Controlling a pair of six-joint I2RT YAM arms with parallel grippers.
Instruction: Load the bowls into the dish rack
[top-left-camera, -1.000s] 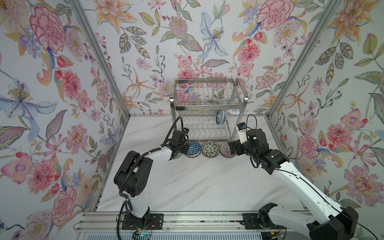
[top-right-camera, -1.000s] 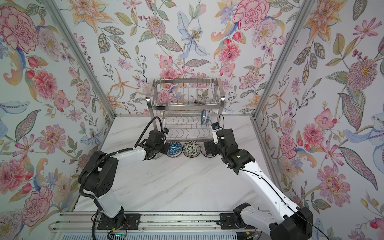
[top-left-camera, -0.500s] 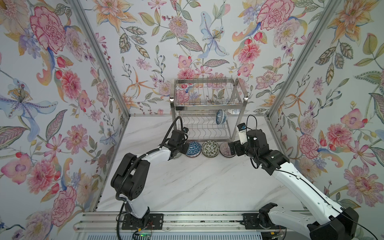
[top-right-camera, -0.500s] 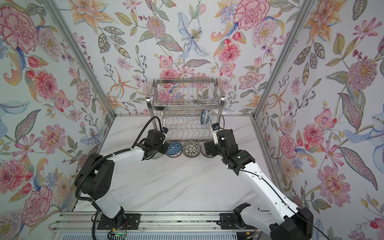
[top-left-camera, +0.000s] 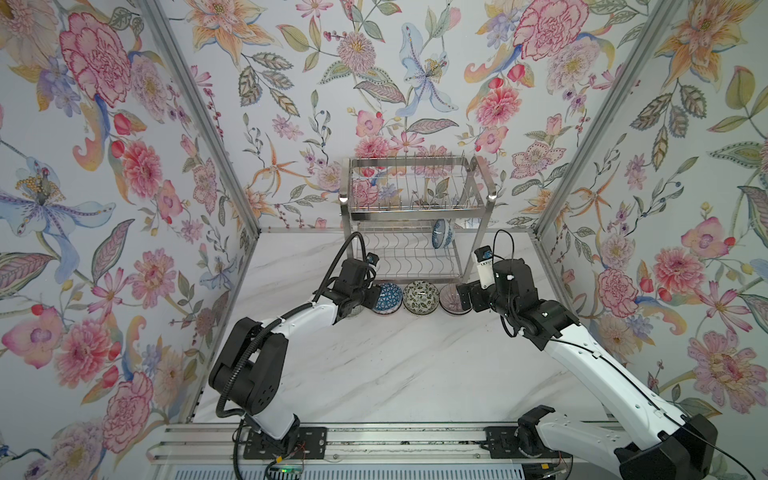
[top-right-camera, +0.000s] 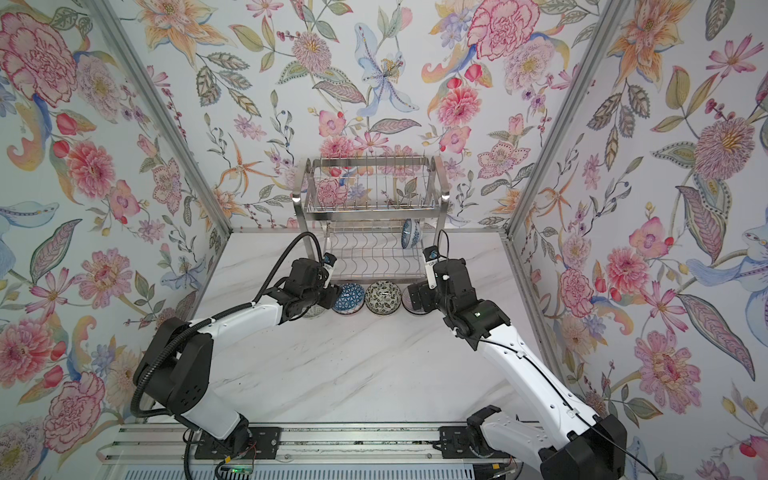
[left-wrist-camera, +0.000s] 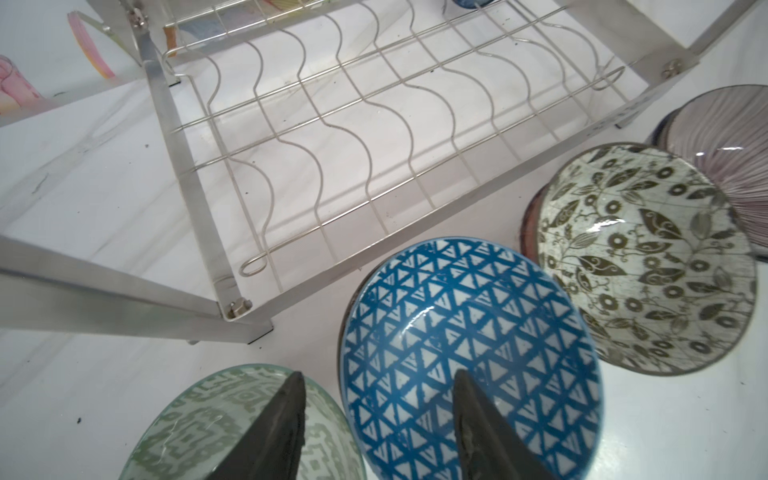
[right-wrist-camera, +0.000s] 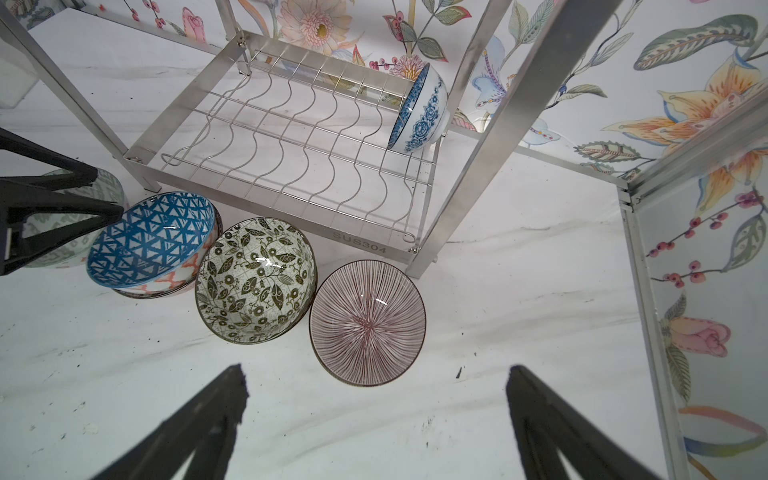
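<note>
**Two arms at the bowl row, seen from above and from the wrists.** In both top views, two arms are extended from the near rail over the marble worktop (top-left-camera: 395, 365) to a row of bowls set just in front of the dish rack (top-left-camera: 415, 215).

The right gripper (right-wrist-camera: 376, 370) is shown in the right wrist view with its jaws spread wide and nothing between them. It is held above the worktop just short of the pink radial-line bowl (right-wrist-camera: 368, 322), which it partly covers in the top views.

The left gripper (left-wrist-camera: 378, 374) is released. In the left wrist view, one finger (left-wrist-camera: 286, 424) is seen over the green-patterned bowl (left-wrist-camera: 199, 424) and the other inside the blue-triangle bowl (left-wrist-camera: 457, 316), whose rim lies ungripped in the gap. Contact with either bowl cannot be told. In the top views the green-patterned bowl is almost wholly hidden under this gripper.

Only the right wrist view shows the blue-triangle bowl nested in a coral-patterned bowl (right-wrist-camera: 183, 276). The black-and-white floral bowl (right-wrist-camera: 255, 278) is placed between the blue-triangle and pink radial-line bowls.

Farther back, a blue floral bowl (right-wrist-camera: 419, 108) is stood on edge at the right end of the rack's lower wavy-wire shelf.

Compared with a second earlier, the left gripper's jaws, then clenched, have been parted, and the left elbow is set slightly farther left. The bowls, the rack and the right gripper are unchanged.
</note>
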